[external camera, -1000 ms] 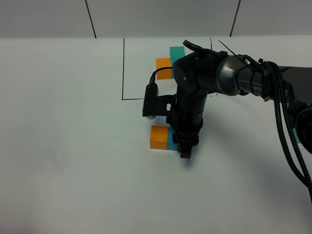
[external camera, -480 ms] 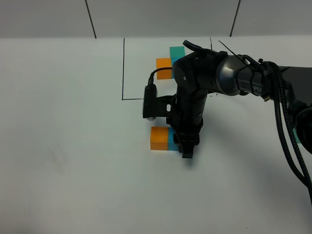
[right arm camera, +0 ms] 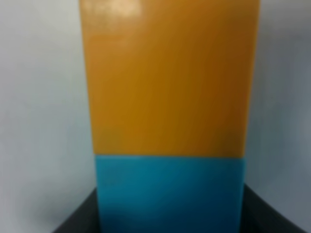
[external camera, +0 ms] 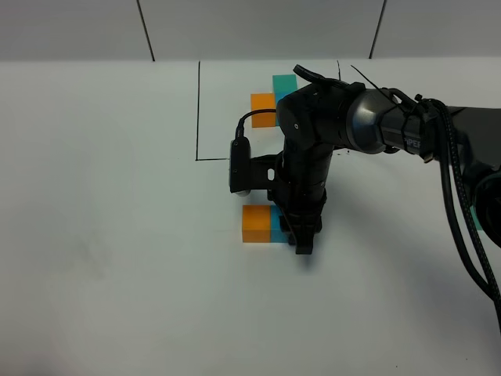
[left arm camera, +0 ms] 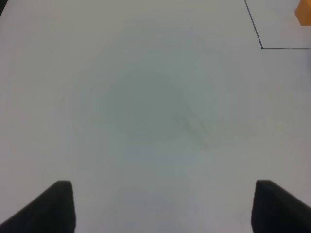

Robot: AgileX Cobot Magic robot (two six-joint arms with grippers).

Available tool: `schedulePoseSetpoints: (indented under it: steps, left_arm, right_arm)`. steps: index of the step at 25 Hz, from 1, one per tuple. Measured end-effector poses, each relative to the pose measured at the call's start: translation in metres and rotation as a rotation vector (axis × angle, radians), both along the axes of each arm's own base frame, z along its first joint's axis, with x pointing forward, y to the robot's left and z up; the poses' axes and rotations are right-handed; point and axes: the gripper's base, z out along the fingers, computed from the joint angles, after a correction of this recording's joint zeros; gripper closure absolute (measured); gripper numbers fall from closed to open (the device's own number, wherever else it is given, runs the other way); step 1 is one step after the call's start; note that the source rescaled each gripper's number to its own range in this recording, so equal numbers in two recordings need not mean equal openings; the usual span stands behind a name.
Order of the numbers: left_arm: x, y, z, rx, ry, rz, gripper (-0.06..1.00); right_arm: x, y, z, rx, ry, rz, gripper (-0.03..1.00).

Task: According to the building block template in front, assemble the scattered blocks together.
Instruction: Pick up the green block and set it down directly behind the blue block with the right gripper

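While the right gripper (external camera: 304,244), closed and, so far as we can judge, holding nothing, stands low against the right face of the blue block (external camera: 275,225), that block lies flush with the orange block (external camera: 256,223) on its left. The pair rests on the desk (external camera: 117,251), just near of the framed building block template (external camera: 264,103). We read this as the end of the step that joins orange to blue; the right wrist view shows no gap at the seam. The left gripper (left arm camera: 163,208) hangs open over bare desk.

The next move, in our judgement, calls for withdrawing without dragging the pair, then setting the teal-green block against the far face of the blue one. Only a teal sliver (external camera: 475,221) shows behind the cables at the right.

Compared with one second earlier, the pair has shifted slightly nearer, and the orange block sits squarer.
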Motion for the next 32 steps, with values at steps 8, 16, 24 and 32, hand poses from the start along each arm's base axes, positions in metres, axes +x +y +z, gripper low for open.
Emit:
schedulePoseSetpoints:
  steps: [8,16,24,32]
  left_arm:
    - [0.000,0.000,0.000,0.000,0.000,0.000,0.36]
    - [0.000,0.000,0.000,0.000,0.000,0.000,0.36]
    - [0.000,0.000,0.000,0.000,0.000,0.000,0.36]
    - [0.000,0.000,0.000,0.000,0.001,0.000,0.36]
  right_arm:
    - [0.000,0.000,0.000,-0.001,-0.001,0.006,0.96]
    - [0.000,0.000,0.000,-0.004,0.000,0.021,0.96]
    - [0.000,0.000,0.000,-0.007,0.001,0.029,0.83]
    - [0.005,-0.020,0.065,0.110,-0.069,-0.293,0.21]
